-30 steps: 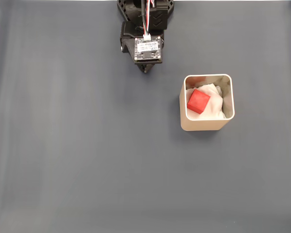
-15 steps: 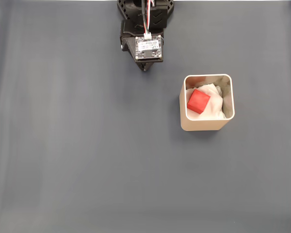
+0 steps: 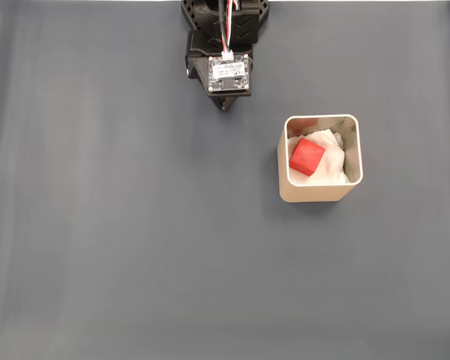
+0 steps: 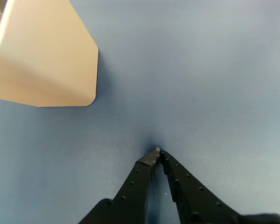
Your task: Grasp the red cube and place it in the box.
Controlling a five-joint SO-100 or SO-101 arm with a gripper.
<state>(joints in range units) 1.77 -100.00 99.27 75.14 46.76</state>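
The red cube [image 3: 307,157] lies inside the beige box [image 3: 319,193] on white padding, right of centre in the fixed view. The arm is folded back at the top edge, and its gripper [image 3: 225,105] pokes out under the wrist board, well up and left of the box. In the wrist view the gripper [image 4: 157,152] is shut with nothing between its black fingers [image 4: 135,182], its tips close to the mat. The box's outer wall [image 4: 46,56] fills the upper left of that view.
A plain dark grey mat [image 3: 135,240] covers the table all around the box. The arm's base [image 3: 225,19] sits at the top middle.
The arm has stayed in place at the top edge. The cube and box have not moved.
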